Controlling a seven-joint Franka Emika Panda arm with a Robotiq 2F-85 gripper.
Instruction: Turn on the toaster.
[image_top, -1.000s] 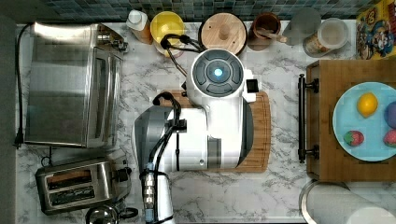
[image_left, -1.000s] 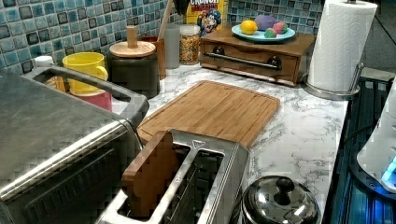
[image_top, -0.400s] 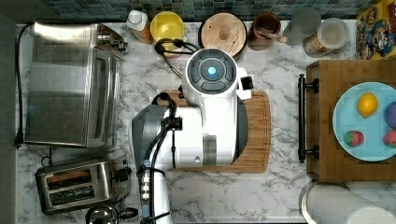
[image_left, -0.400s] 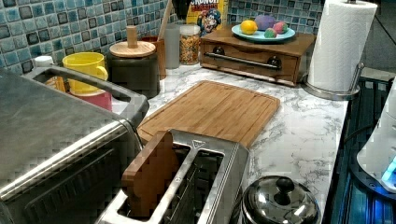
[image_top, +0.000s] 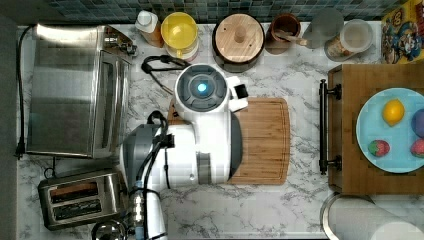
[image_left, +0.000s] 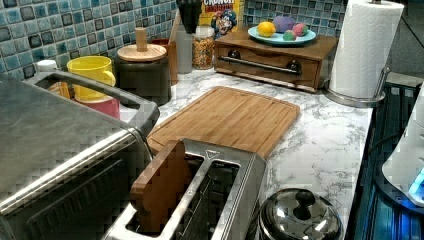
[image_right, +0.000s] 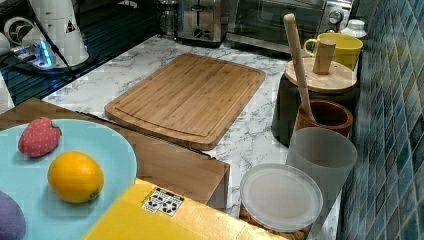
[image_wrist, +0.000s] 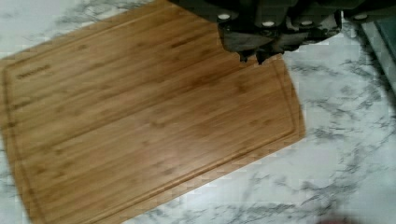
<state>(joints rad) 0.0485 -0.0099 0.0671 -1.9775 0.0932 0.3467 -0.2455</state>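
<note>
While bread (image_left: 162, 187) fills one toaster (image_left: 210, 200) slot, fingers (image_wrist: 254, 52) hover over board (image_wrist: 140, 121).

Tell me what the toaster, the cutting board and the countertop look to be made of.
Toaster: brushed steel by its dull grey sheen, with dark slots. Cutting board: wood, probably bamboo, judging by the striped golden grain; matte finish with a groove round the edge. Countertop: white with grey veins, so marble or a marble-look laminate; the pictures cannot settle which.

"CRUNCH" on cereal box (image_left: 218, 15), partly readable
</note>
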